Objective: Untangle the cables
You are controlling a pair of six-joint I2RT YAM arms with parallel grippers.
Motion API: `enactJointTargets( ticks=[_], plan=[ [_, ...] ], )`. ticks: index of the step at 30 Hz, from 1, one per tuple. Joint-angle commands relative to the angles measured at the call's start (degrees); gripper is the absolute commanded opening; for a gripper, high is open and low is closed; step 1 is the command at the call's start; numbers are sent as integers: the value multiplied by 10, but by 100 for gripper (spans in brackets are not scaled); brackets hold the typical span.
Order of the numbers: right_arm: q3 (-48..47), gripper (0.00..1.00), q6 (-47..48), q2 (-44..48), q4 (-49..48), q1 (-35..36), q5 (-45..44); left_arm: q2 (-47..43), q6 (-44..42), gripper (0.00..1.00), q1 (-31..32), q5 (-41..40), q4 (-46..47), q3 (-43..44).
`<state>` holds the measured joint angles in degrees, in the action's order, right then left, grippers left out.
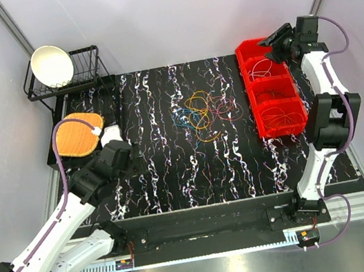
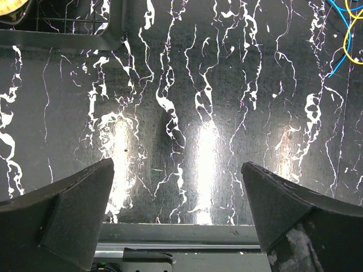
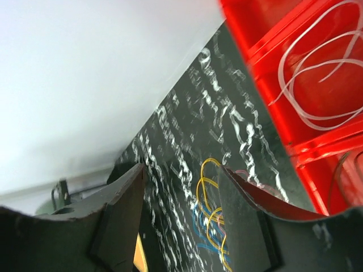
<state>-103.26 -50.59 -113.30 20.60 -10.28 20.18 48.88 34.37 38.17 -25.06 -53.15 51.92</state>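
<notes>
Two arms stood at the near edge, and neither held anything. Nearest of the working ends, the left gripper hung over the black marbled mat at its left side, fingers spread as wide as they go, bare mat between them. Ahead of it and off to its right, in the middle of the mat, lay the cables. In the left wrist view only a few blue and yellow strands showed, at the top right corner.

They were very thin wires in loose loops: an orange ring toward the far side, yellow coils under it, a blue strand trailing left, purple toward the right, all crossing near the centre. The heap spread somewhat wider across the mat than from near to far, with no strong long axis.

Farther right sat the red bins, with pale wire loops already in some compartments. Above their far end the right gripper was raised, its fingers parted and empty; the tangle lay to its left and nearer the bases. Both grippers were well apart from the heap. Judging from above, neither was plainly the closer, though the left one was somewhat lower.
</notes>
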Motion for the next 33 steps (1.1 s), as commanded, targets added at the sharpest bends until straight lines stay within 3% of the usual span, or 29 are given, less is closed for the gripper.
enactJointTargets(
  ticks=[1, 11, 21, 26, 33],
  plan=[
    [38, 59, 42, 54, -24, 21, 85, -8, 6, 99, -2, 6, 19, -4],
    [153, 59, 121, 139, -21, 116, 75, 41, 26, 99, -2, 82, 107, -36],
    [252, 59, 177, 190, 14, 155, 62, 171, 28, 97, 1, 142, 228, 5],
    [272, 59, 210, 207, 32, 154, 5, 250, 29, 93, 14, 164, 236, 74],
    [247, 60, 221, 171, 64, 155, -12, 248, 32, 89, 32, 132, 162, 107]
  ],
)
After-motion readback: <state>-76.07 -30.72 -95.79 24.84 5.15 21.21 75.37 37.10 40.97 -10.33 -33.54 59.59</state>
